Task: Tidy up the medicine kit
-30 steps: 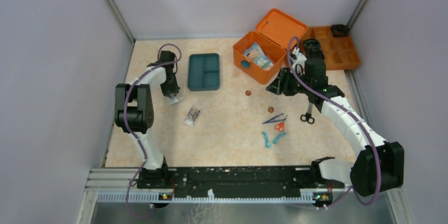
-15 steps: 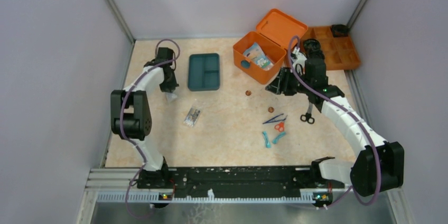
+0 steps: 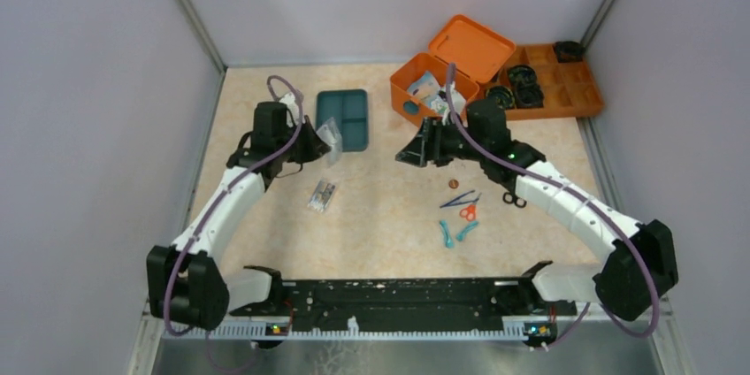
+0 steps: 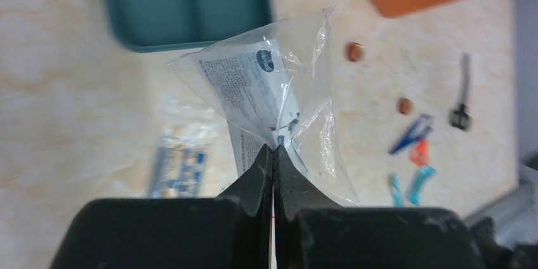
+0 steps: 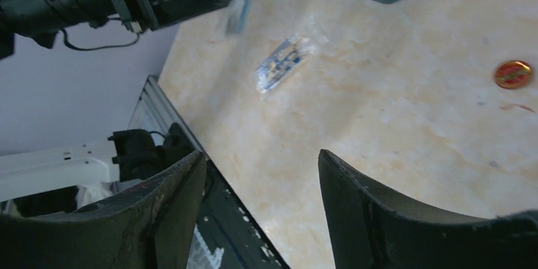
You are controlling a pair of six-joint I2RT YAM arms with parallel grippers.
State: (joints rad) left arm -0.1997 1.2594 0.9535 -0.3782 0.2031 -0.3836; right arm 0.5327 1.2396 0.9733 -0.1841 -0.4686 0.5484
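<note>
**Left gripper** (image 4: 274,150): I am holding the jaws pressed together on a thin pinch of film at one edge of the clear packet (image 4: 273,101). The packet is fanning out beyond the fingertips and, as I judge it, hanging above the near edge of the teal tray (image 3: 349,123).

**Right gripper** (image 5: 261,158): I am holding the jaws apart with nothing between them. They are pointing across the table (image 3: 389,216) toward the left arm.

**Medicine kit** (image 3: 405,92): It is sitting at the far right of the table with its lid thrown back. The right arm is reaching across just in front of it.

**Hazards:**
- The grip is taking only slick film, not the paper insert. A quick swing is likely to pull the packet free, dropping it on the tray or beside the second packet (image 3: 324,194).
- The right arm is lying across the direct path to the kit. Moving both arms at once is risking a collision at mid-table.
- The loose film is trailing wide and may be catching the kit's rim on entry.
</note>
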